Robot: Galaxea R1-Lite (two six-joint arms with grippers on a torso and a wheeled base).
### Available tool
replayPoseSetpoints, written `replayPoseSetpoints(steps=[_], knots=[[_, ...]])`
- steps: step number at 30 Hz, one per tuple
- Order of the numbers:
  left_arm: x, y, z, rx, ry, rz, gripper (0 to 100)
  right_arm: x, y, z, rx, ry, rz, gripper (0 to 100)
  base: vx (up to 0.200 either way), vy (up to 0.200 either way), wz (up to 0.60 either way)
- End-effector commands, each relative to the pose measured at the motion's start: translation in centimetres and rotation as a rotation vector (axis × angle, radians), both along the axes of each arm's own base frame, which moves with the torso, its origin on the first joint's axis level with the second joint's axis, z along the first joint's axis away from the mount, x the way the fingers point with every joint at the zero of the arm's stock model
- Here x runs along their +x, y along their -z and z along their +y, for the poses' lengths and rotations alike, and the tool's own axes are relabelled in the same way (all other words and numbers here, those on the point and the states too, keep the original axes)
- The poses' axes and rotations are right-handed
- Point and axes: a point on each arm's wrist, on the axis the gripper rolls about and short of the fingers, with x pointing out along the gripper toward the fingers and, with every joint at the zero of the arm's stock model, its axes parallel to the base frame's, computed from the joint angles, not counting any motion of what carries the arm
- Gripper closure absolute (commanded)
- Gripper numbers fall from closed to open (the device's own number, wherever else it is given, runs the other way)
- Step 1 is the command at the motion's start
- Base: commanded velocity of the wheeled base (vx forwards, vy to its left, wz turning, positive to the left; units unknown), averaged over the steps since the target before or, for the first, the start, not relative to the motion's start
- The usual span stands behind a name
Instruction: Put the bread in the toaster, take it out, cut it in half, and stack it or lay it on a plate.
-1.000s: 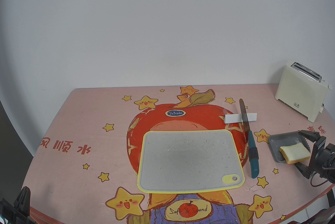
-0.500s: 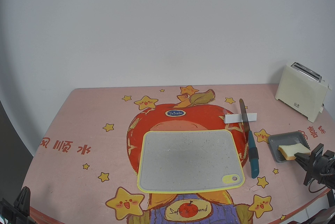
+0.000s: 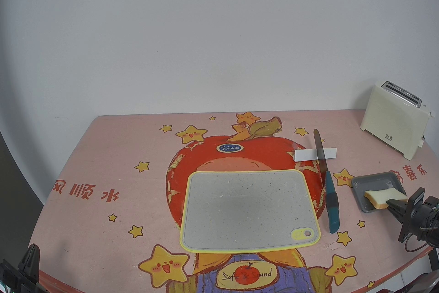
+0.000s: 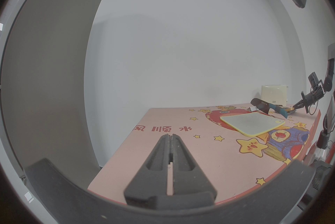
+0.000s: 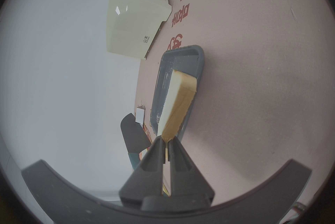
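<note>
A slice of bread [image 3: 383, 198] [image 5: 178, 102] rests partly in a small grey plate [image 3: 372, 182] [image 5: 188, 57] at the table's right edge. My right gripper [image 3: 395, 203] [image 5: 166, 144] is shut on the slice's near corner, and the slice still lies flat. The cream toaster [image 3: 395, 120] [image 5: 136, 29] stands behind the plate at the far right. A teal-handled knife [image 3: 330, 198] lies between the plate and the grey cutting board [image 3: 249, 209]. My left gripper [image 4: 170, 161] is shut on nothing, low at the table's near left corner.
A white paper strip [image 3: 315, 154] lies under the knife blade. The pink table [image 3: 114, 179] has a printed cartoon cover, and its left half is bare. The table's right edge runs close to the plate and the right arm.
One second ago the right gripper stood open astride the bread. It has since turned and shut on the slice's near corner. The left arm has not moved.
</note>
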Motion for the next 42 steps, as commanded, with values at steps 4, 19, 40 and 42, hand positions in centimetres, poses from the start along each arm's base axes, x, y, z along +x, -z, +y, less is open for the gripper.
replayPoseSetpoints(steps=[4,19,40,42], knots=[[0.0,0.5,0.0,0.000,0.000,0.001,100,-0.4,-0.7,0.0,-0.094,-0.047,-0.071,100,0.000,0.000,0.00],[0.0,0.5,0.0,0.000,0.000,0.001,100,-0.3,-0.8,0.0,-0.531,-0.258,-0.149,100,0.000,0.000,0.00],[0.0,0.5,0.0,0.000,0.000,0.001,100,1.5,-4.5,0.3,-1.060,-0.567,-0.452,100,0.000,0.000,0.00],[0.0,0.5,0.0,0.002,0.000,0.001,100,1.5,-4.4,0.3,-1.086,-0.582,-0.458,100,0.000,0.000,0.00]])
